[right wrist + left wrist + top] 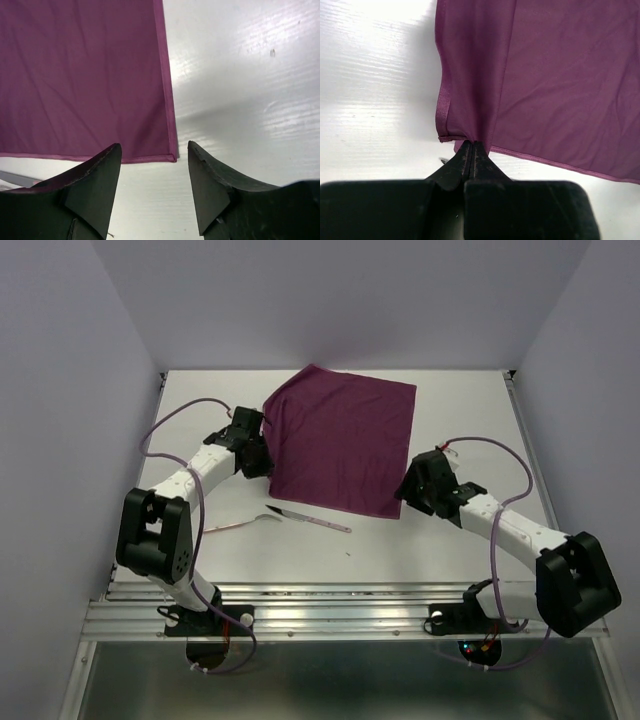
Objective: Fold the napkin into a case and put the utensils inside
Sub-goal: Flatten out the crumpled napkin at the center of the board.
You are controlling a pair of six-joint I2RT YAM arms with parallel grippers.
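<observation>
Left wrist view is showing you the left gripper (471,146) pinching shut on the napkin (545,75) at its near left corner, with the hem bunching into a small pleat right at the fingertips. Right wrist view is showing the right gripper (155,147) standing wide. Its fingers are straddling the near right corner of the cloth and, as far as you can tell, not touching it. From above, the napkin is lying spread flat and unfolded in the middle of the table (470,400), turned a little askew. The utensils (300,517) are lying on the bare surface just beside its near edge, between the two arms and outside the cloth.

By my reading, you are looking at the very start of the folding step: one corner is taken, the other is not yet gripped, and no case is formed. The next move is likely calling for the right gripper to come down onto its corner and close on the hem alone. That way both near corners are lifting together and the fold is travelling evenly toward the far edge. Be watching that the raised edge is clearing the utensils rather than dragging them.
</observation>
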